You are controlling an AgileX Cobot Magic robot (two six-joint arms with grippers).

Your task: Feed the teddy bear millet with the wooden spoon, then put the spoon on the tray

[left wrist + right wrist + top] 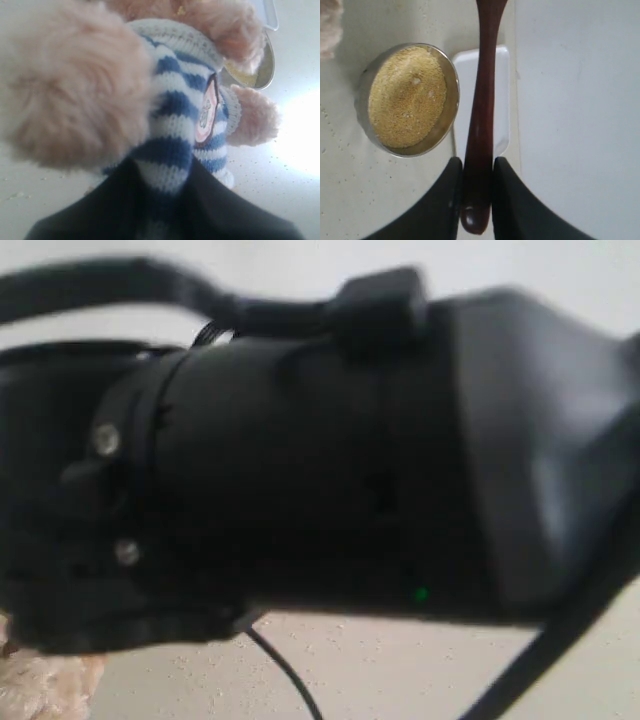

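Note:
My right gripper [477, 167] is shut on the handle of the wooden spoon [482, 115]; the handle runs out over the white tray [502, 75] and the spoon's bowl is cut off by the frame edge. Beside the tray stands the steel bowl [365, 85] heaped with millet [407, 97]. My left gripper [167, 175] is shut on the teddy bear [175, 105], pinching its striped shirt; the shield badge [206, 112] shows. A fluffy patch of the teddy bear [45, 685] appears at the exterior view's lower left corner.
A black arm housing [320, 450] fills almost all of the exterior view, with a cable [285, 670] hanging below it. Millet specks lie scattered on the pale tabletop [280, 190]. The steel bowl's rim [267, 70] shows behind the bear.

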